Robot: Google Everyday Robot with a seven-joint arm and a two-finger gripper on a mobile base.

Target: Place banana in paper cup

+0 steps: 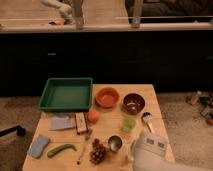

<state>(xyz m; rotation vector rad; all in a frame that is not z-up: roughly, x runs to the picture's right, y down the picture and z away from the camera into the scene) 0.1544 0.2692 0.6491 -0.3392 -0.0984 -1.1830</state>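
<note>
Green banana lies well left of your gripper, whose grip I cannot tell; grasp the banana mid-length. The paper cup is just beyond the gripper.

1. Green tray on a light wooden table.
2. Right of the tray: orange bowl, then dark maroon bowl.
3. Below-right of the tray: pale yellow-green paper cup.
4. Farther below-right of the tray: white gripper.
</note>
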